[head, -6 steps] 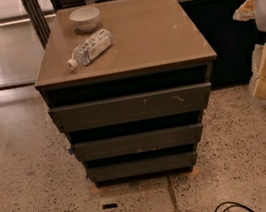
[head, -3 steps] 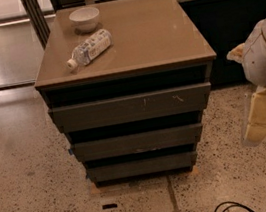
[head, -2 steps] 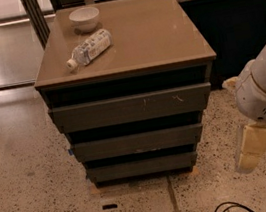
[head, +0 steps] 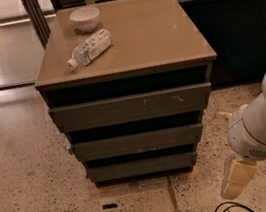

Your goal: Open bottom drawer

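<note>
Right of the bottom drawer [head: 142, 167], well apart, hangs the gripper [head: 238, 179]; jaw state unclear.

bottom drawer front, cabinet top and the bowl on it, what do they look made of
The bottom drawer looks like painted or laminated board: matte dark grey-brown, no sheen. The cabinet top is likely smooth tan laminate, given its soft reflections. The bowl seems glazed ceramic, white and slightly glossy. The gripper, low at the right and apart from the bottom drawer, looks like cream plastic.
</note>
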`<state>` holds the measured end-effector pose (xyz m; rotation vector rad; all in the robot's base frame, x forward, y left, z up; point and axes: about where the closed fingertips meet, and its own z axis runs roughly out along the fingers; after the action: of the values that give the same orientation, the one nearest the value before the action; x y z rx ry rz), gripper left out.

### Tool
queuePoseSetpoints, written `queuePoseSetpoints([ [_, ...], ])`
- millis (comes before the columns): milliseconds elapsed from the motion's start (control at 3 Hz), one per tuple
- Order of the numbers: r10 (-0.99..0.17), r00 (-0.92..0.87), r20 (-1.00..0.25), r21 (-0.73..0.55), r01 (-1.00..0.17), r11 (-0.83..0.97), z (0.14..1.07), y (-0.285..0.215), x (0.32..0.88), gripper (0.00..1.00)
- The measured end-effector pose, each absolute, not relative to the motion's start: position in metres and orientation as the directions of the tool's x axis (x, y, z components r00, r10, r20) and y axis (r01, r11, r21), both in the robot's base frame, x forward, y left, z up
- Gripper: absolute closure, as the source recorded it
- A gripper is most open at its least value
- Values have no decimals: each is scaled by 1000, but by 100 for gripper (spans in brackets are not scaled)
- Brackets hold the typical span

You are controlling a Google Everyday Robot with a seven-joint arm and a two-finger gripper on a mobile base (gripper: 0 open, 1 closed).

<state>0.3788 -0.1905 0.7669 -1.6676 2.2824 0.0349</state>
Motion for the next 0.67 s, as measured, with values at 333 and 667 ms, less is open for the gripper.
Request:
queuePoseSetpoints([
  [333,-925,-272,-264,-163,-933,321,767,-190,379,0],
  [667,-921,-255,-293,-147,-940,307,744,-183,389,0],
])
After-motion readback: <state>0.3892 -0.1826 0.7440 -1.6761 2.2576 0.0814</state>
